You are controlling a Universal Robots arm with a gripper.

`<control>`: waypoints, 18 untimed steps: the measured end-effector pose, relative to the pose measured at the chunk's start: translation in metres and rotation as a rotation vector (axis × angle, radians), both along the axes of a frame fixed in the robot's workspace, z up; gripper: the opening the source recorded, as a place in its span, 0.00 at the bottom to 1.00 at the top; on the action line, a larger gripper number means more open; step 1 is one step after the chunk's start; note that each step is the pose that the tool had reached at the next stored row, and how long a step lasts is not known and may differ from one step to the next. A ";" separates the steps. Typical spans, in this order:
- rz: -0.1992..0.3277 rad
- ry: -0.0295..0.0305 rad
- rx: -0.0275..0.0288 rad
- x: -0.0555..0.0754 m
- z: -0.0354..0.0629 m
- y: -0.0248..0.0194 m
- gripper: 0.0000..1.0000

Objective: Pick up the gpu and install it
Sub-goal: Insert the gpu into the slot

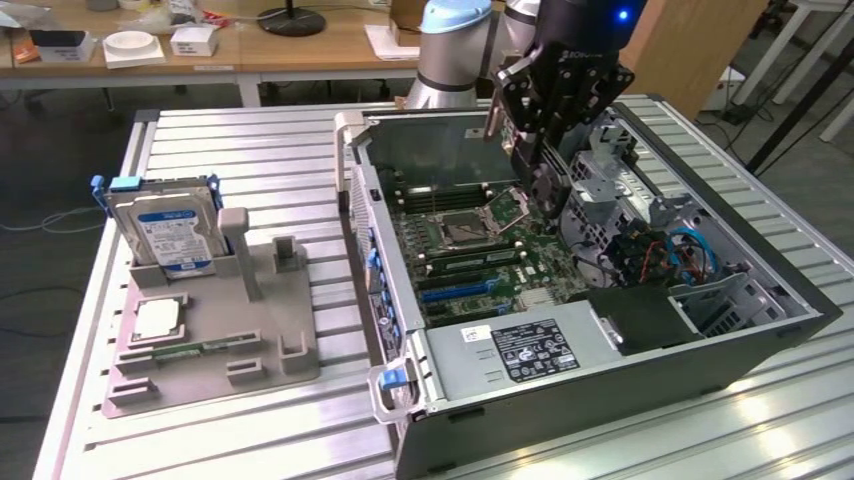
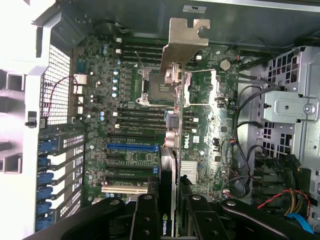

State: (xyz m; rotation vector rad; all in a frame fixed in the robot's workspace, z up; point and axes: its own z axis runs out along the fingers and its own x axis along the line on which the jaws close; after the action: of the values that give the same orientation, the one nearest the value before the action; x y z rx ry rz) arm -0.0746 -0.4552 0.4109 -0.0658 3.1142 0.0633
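The fingers are closed on the gpu, one finger on each flat side. They hold it by the end that is far from its silver bracket.

The gpu hangs in the air over the open computer case. It is not touching the green board under it. We see the card from its thin edge, so it looks like a narrow strip. It runs from the fingers out to the bracket.

The long side of the card goes one way. The blue slot and the slots next to it go the other way, so I think the card lies across them, not along them. The bracket does not point at the white back wall with the blue clips.

In the exterior view, the blue slot sits closer to the camera than the fingers do. So the card is over the middle of the board, off to one side of the slots.

The case stands on the desk.
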 end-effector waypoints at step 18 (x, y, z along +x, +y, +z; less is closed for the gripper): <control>0.231 0.0000 0.0002 0.000 -0.0160 0.0001 0.26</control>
State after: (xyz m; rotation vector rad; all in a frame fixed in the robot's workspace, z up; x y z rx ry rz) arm -0.0746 -0.4551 0.3950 -0.4245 3.0906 0.0679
